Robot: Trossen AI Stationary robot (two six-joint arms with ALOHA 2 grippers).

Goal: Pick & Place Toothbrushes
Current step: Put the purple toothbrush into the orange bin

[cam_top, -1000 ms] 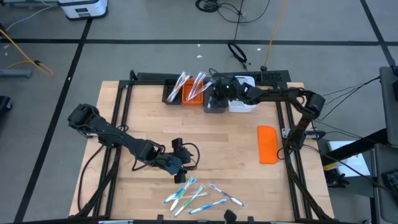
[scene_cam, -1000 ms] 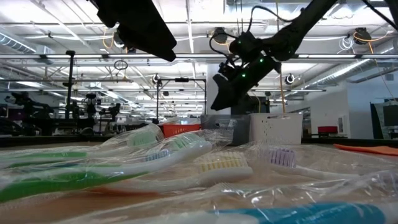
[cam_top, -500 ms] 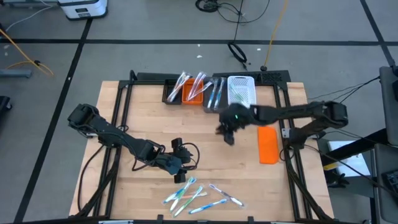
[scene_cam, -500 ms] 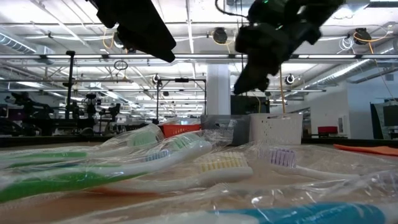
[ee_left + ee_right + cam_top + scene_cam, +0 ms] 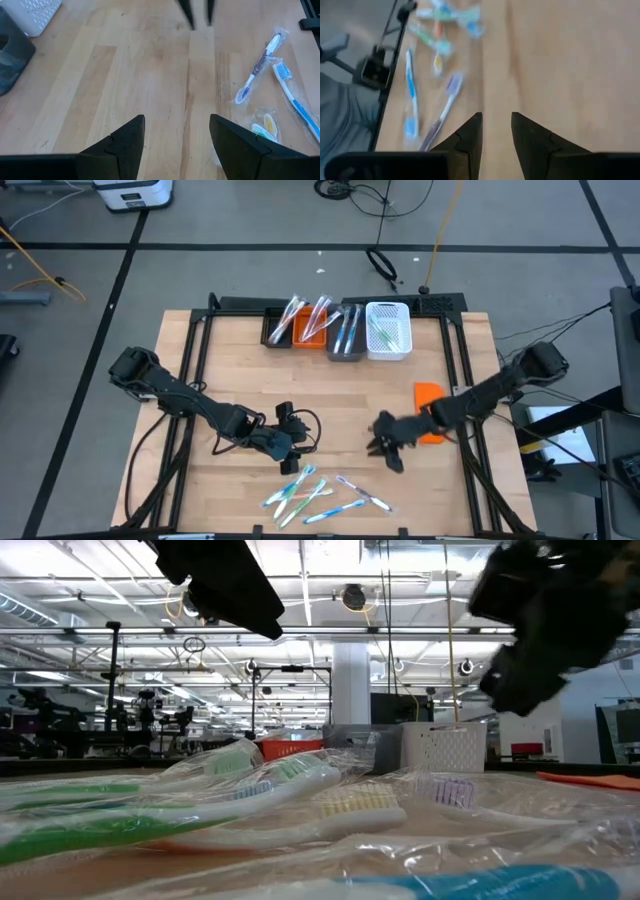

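Right gripper (image 5: 388,448) sits low over the bare table (image 5: 240,370) just beside the orange block (image 5: 431,412), fingers (image 5: 470,136) a narrow gap apart with nothing between them. Left gripper (image 5: 290,458) hangs above the loose toothbrushes (image 5: 322,494) at the table's near edge, fingers (image 5: 125,145) spread wide and empty. More toothbrushes stand in the bins (image 5: 338,328) at the far edge.
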